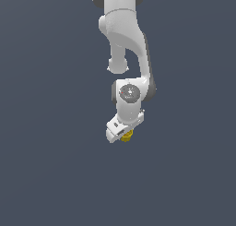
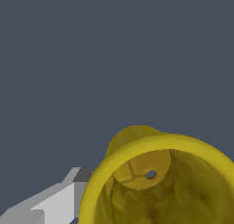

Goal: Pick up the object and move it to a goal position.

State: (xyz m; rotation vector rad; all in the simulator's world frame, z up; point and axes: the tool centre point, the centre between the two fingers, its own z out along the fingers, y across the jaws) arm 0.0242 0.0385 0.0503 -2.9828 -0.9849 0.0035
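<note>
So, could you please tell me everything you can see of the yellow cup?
The cup is mustard yellow with a dull, mottled inner wall, a thick rounded rim and a narrower base that has a small dark hole in it. The wrist view looks straight into its open mouth, with a grey finger beside its rim. In the exterior view only a small part of it peeks out under the tilted white gripper.

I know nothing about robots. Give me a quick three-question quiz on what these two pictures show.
1. True or false: the yellow cup sits right at the gripper.
2. In the wrist view, the cup shows its: A) open mouth, B) flat underside, C) lid.
3. What colour is the arm?

Key: 1. True. 2. A, you look past the rim into the hollow. 3. White.
</note>
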